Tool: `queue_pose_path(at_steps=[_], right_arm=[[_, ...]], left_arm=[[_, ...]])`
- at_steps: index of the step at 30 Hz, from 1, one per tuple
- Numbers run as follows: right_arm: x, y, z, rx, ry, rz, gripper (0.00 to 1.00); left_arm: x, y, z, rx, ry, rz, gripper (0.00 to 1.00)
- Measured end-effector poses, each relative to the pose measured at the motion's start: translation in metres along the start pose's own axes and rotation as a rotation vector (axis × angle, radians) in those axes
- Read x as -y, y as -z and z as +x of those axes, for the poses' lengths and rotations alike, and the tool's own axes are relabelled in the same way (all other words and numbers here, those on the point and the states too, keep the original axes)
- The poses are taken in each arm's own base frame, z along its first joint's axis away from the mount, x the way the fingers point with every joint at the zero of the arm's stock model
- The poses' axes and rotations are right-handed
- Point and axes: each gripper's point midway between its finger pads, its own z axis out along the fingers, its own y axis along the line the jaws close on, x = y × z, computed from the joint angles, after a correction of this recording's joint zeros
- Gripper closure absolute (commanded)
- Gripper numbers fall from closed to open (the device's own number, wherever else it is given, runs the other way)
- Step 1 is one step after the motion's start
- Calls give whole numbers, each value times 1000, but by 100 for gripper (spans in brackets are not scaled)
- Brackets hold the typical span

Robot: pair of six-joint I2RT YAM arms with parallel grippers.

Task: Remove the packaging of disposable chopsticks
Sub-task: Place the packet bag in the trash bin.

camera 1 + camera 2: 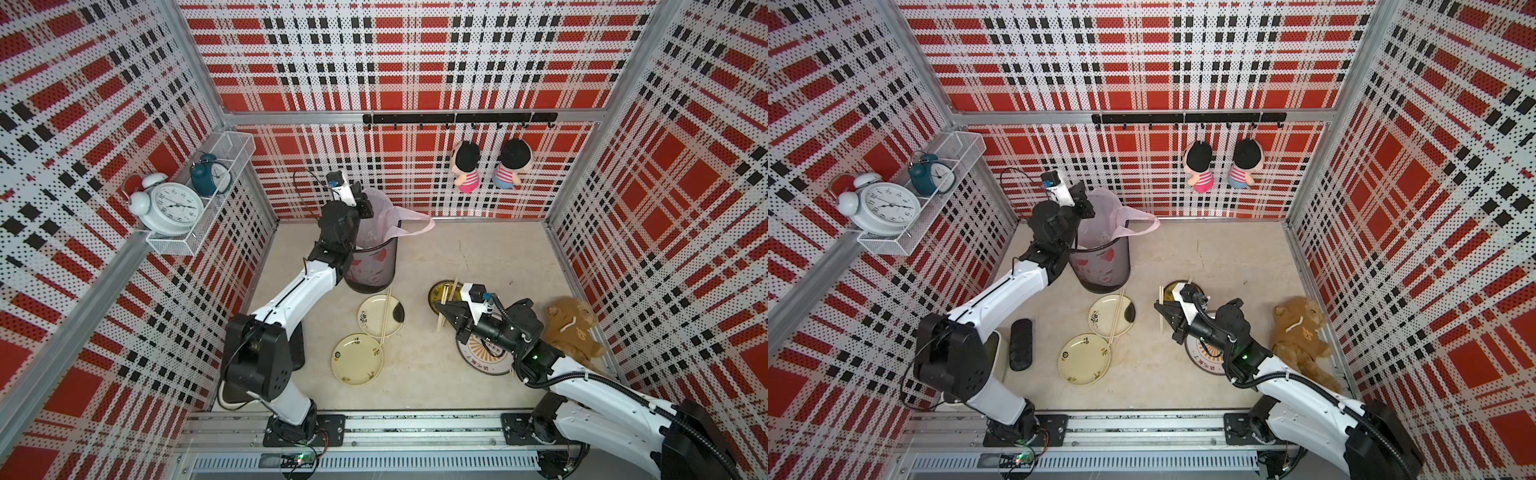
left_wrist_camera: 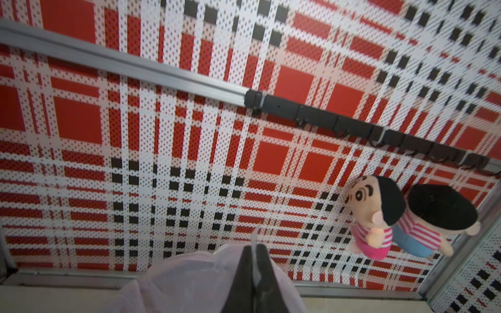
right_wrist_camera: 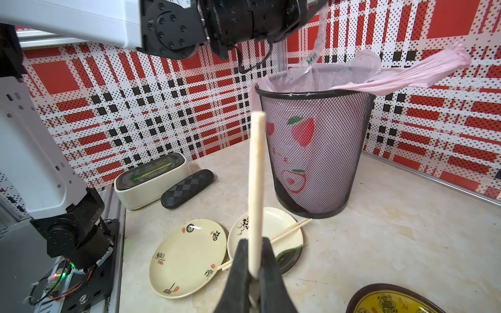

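Observation:
My left gripper (image 1: 365, 209) (image 2: 254, 245) hangs over the black mesh bin (image 1: 372, 270), shut on a clear packaging sleeve (image 3: 315, 51). The sleeve dangles down into the bin's pink liner. A thin clear strip (image 2: 255, 238) sticks out past the fingertips. My right gripper (image 1: 443, 312) (image 3: 254, 241) is shut on a bare pair of disposable chopsticks (image 3: 255, 189), held well above the table beside the dark yellow plate (image 1: 436, 291). Another pair (image 1: 386, 312) lies across a cream plate (image 1: 370, 316). One more pair (image 1: 451, 287) rests on the dark yellow plate.
A second cream plate (image 1: 357, 360) lies nearer the front, and a patterned plate (image 1: 484, 359) sits under my right arm. A brown teddy (image 1: 571, 328) lies at the right wall. A black case (image 1: 1020, 345) and a white box (image 3: 151, 178) sit by the left arm's base.

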Motion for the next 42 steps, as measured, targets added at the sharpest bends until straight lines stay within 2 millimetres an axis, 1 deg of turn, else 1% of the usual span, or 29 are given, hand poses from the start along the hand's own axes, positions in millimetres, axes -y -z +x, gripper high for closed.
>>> queue_pose_path(at_steps=[2, 3, 5, 6, 7, 9, 11, 16, 23, 26, 29, 32, 34, 36, 37, 39, 41, 42], right_arm=[[0, 0, 0, -1, 1, 3, 100], [1, 0, 0, -1, 1, 5, 100], [1, 0, 0, -1, 1, 7, 100], [1, 0, 0, 0, 1, 8, 100], [2, 0, 0, 0, 1, 10, 100], [2, 0, 0, 0, 1, 12, 100], [2, 0, 0, 0, 1, 13, 100], [3, 0, 0, 0, 1, 16, 100], [3, 1, -1, 2, 4, 21, 100], [4, 1, 0, 2, 4, 22, 100], [4, 1, 0, 2, 5, 22, 100], [4, 1, 0, 2, 5, 23, 100], [4, 1, 0, 2, 5, 23, 100], [4, 0, 0, 1, 5, 23, 100], [4, 0, 0, 1, 5, 23, 100], [4, 0, 0, -1, 4, 23, 100], [4, 0, 0, -1, 4, 25, 100], [4, 0, 0, -2, 4, 26, 100]], left_arm=[[-8, -11, 21, -60, -3, -29, 88], [-11, -14, 35, -99, -3, -41, 84], [-16, -13, 57, -165, -7, -59, 74], [-18, -11, 66, -195, -10, -71, 67], [-19, -10, 71, -211, -13, -79, 59], [-18, -7, 75, -229, -23, -97, 49], [-17, -6, 75, -246, -35, -109, 43], [-17, -4, 61, -243, -54, -140, 43], [-35, 3, 47, -231, -59, -196, 55], [-45, 7, 44, -228, -71, -250, 55], [-56, 11, 46, -240, -90, -305, 51], [-62, 13, 48, -248, -102, -337, 51], [-56, 12, 50, -256, -104, -309, 49], [-45, 13, 53, -269, -117, -274, 46], [-36, 13, 56, -281, -126, -253, 45], [-9, 10, 58, -301, -138, -190, 45], [18, 5, 56, -304, -131, -117, 45], [28, 3, 57, -308, -127, -88, 44]])
